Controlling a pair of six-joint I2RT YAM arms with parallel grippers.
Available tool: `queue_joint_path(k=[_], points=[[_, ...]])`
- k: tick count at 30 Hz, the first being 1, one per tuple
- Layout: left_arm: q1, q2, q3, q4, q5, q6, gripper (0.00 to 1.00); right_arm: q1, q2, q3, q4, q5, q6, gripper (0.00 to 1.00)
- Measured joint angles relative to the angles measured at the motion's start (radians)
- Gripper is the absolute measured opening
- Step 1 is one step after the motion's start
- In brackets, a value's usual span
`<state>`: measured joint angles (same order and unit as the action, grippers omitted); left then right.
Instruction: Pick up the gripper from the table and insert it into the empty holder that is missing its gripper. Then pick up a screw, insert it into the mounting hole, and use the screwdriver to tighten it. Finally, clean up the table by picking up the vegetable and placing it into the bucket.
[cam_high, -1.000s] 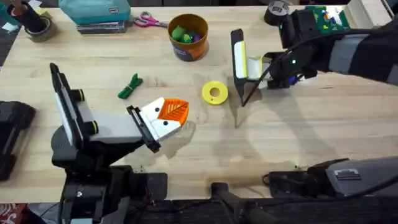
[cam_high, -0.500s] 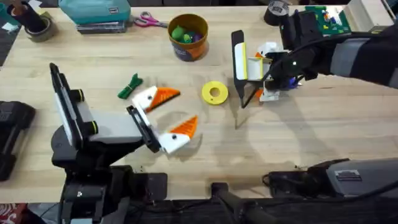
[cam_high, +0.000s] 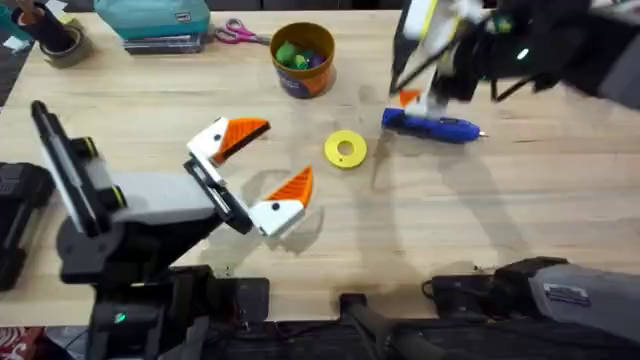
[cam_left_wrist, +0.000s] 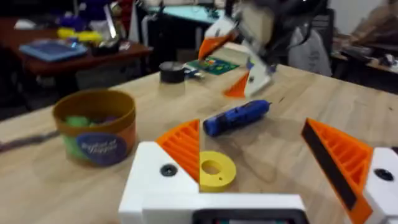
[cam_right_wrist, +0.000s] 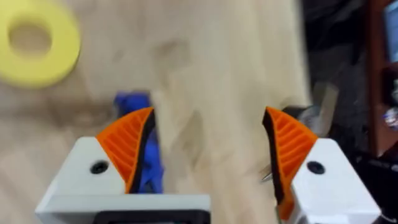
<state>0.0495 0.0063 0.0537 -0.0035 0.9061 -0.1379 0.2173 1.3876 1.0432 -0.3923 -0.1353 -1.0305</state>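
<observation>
Fingers, left gripper: white mounts with orange ribbed pads, spread wide, nothing between them; poised over the worktop near its middle, toward the front edge. One pad points at the yellow disc, which lies just beyond the fingertips.

Fingers, right gripper: spread wide in the right wrist view, holding nothing; raised above the worktop near the far edge, right of centre, motion-blurred in the overhead view.

Screwdriver: blue, pen-shaped, lying flat on the worktop right of the yellow disc, pale tip toward the right edge. One right finger's orange pad sits directly over the blue body in the right wrist view; contact cannot be told.

Bucket: round, orange-brown with a dark blue label, upright near the far edge, centre. Green and purple pieces lie inside; whether the vegetable is among them cannot be told for certain.

Other items, far left corner: teal case, scissors, tape roll.
</observation>
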Motion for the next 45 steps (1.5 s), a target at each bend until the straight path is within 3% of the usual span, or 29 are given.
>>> queue_joint_path(k=[1, 2, 8, 14, 19, 20, 27, 36, 37, 41, 42, 45], points=[[0.01, 0.004, 0.023, -0.038, -0.012, -0.005, 0.985, 0.0, -0.011, 0.023, 0.001, -0.021, 0.024, 0.996], [0.047, 0.05, 0.146, -0.194, -0.046, 0.018, 0.984, 0.0, -0.046, 0.089, 0.023, -0.075, 0.093, 0.995], [0.114, 0.257, 0.497, -0.556, -0.201, 0.169, 0.986, 0.0, -0.115, 0.134, 0.09, -0.121, 0.343, 0.995], [0.124, 0.49, 0.779, -0.809, -0.331, 0.313, 0.986, 0.0, -0.189, 0.134, 0.022, -0.13, 0.721, 0.996], [0.124, 0.664, 0.955, -1.003, -0.441, 0.366, 0.986, 0.0, -0.253, 0.134, -0.08, -0.136, 0.975, 0.995], [0.124, 0.758, 1.042, -1.091, -0.51, 0.379, 0.985, 0.0, -0.302, 0.134, -0.162, -0.136, 1.049, 0.995], [0.124, 0.9, 1.13, -1.166, -0.639, 0.392, 0.986, -0.003, -0.411, 0.134, -0.403, -0.051, 1.105, 0.996], [0.124, 0.949, 1.13, -1.174, -0.816, 0.394, 0.985, -0.012, -0.417, 0.11, -0.582, 0.02, 0.997, 0.996], [0.124, 0.949, 1.13, -1.167, -0.869, 0.405, 0.984, -0.012, -0.417, 0.1, -0.585, 0.03, 0.991, 0.996], [0.124, 0.965, 1.132, -1.165, -0.938, 0.459, 0.983, -0.012, -0.417, 0.099, -0.584, 0.043, 0.984, 0.996], [0.124, 1.024, 1.137, -1.157, -0.979, 0.509, 0.983, -0.012, -0.417, 0.099, -0.584, 0.045, 0.981, 0.996], [0.124, 1.116, 1.138, -1.144, -0.997, 0.558, 0.983, -0.012, -0.417, 0.099, -0.584, 0.045, 0.98, 0.996]])
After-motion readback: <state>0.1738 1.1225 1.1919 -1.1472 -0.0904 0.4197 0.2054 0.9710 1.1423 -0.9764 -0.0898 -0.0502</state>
